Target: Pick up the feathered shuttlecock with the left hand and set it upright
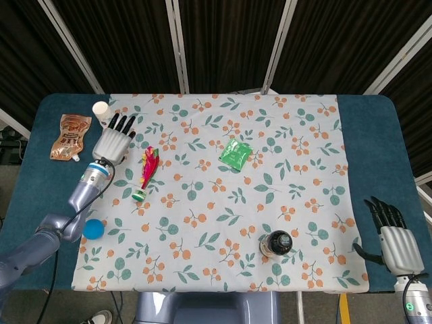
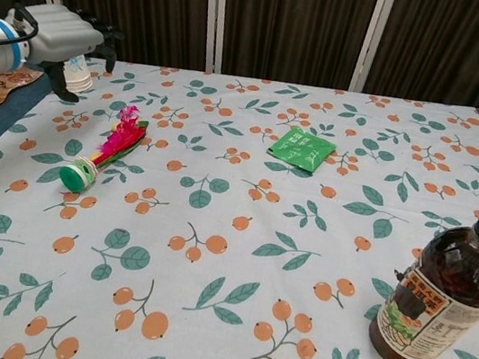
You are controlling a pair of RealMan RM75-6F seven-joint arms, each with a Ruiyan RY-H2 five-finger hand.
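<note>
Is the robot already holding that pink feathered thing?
No: in the head view the left hand is open beside the feathered shuttlecock, which lies on its side on the tablecloth, untouched.

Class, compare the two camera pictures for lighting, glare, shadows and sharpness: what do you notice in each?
Head view: even overhead light, soft faint shadows, the shuttlecock sharp beside the left hand. Chest view: the dark bottle close to the lens shows small highlights; the left hand looks slightly soft at the frame's edge; the curtains behind stay dark.
</note>
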